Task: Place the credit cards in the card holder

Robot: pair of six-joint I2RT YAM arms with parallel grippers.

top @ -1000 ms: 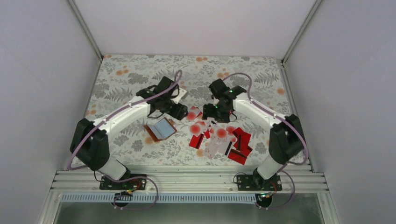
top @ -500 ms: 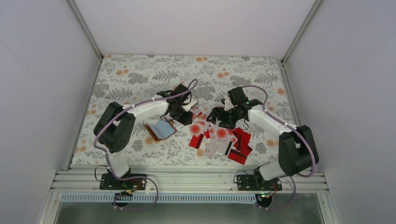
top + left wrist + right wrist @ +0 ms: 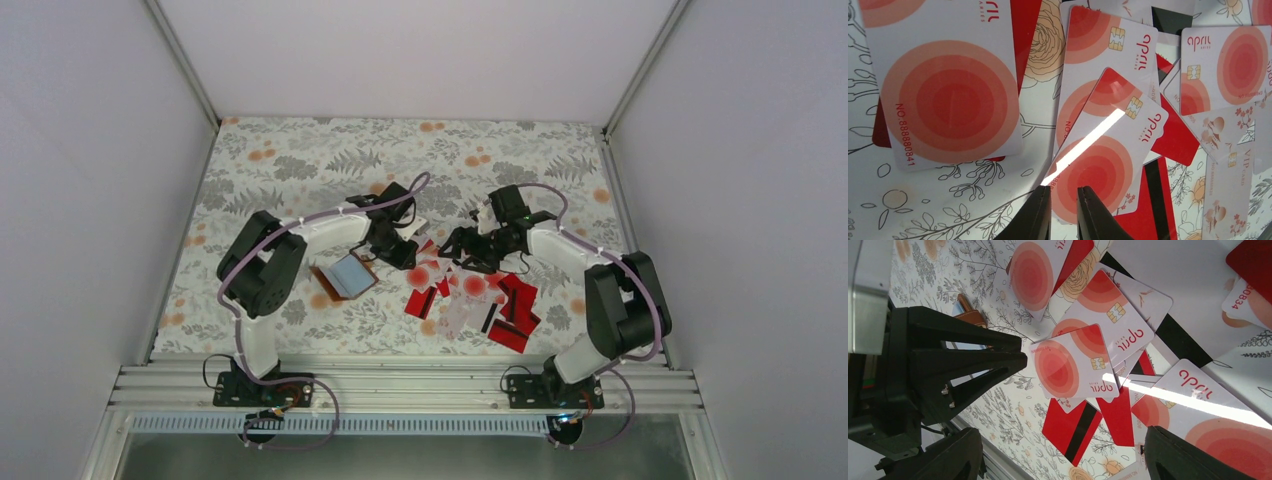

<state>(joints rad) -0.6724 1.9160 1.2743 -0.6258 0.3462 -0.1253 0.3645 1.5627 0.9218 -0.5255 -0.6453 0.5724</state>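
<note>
In the top view, the card holder [image 3: 347, 274] is seen lying open on the flowered table [image 3: 290, 165], pale pockets upward, a little to the left of the heap of credit cards [image 3: 480, 300]. The left gripper [image 3: 408, 255] is seen at the heap's far left edge, between holder and heap; the right gripper [image 3: 455, 247] is seen over the heap's far side, near the left one. How either gripper stands cannot be told from here.

In the left wrist view, the left gripper [image 3: 1064, 192] is shown all but closed, its fingers [image 3: 1040, 216] still a little apart at the near corner of a white card [image 3: 1108, 160] printed with red rings and a chip. This card is tilted and overlaps other cards, and a strip of glare is seen across it.

In the right wrist view, the right gripper [image 3: 1063, 440] is shown spread wide, with nothing gripped between its fingers [image 3: 948, 460]. A red card [image 3: 1070, 427] with a dark stripe is seen lying beneath. The left gripper [image 3: 1024, 354] is seen at the edge of the same white card [image 3: 1073, 367]; a brown corner of the card holder [image 3: 970, 312] is visible beyond it.
</note>
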